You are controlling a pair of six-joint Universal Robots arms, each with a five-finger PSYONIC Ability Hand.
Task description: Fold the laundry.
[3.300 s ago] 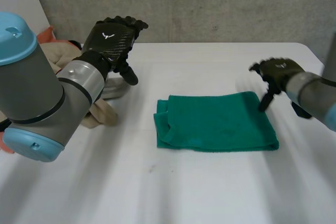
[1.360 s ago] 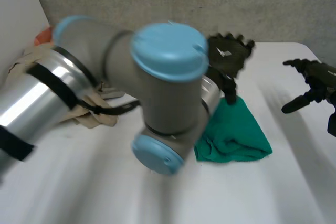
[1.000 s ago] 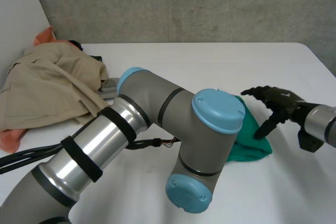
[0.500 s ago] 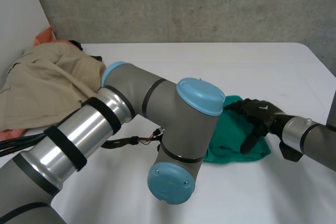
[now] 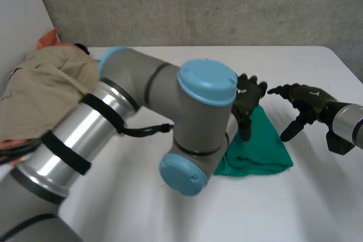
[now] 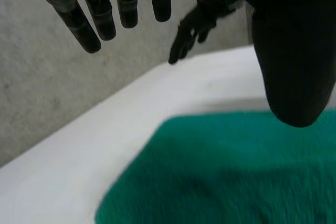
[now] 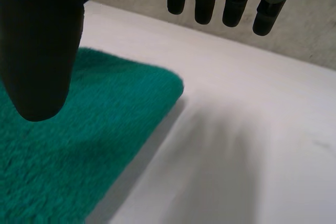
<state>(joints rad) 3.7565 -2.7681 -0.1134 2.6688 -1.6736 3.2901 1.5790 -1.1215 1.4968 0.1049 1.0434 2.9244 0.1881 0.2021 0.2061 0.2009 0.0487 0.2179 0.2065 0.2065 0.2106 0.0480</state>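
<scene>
Head view shows the left arm (image 5: 142,117) sweeping across the near white table (image 5: 317,208). Past it lies the folded green towel (image 5: 261,151). The left hand (image 5: 248,99) hangs over it, fingers straight and empty. The right hand (image 5: 303,103), just beside the towel, is likewise released. Beige clothes (image 5: 39,92) lie at the far left.

The head view looks down from above and behind, well back from the towel (image 5: 261,145), with the left arm (image 5: 187,100) near the lens. Both wrist views sit close above the towel; the left one faces the right hand (image 6: 195,22) beyond it.
</scene>
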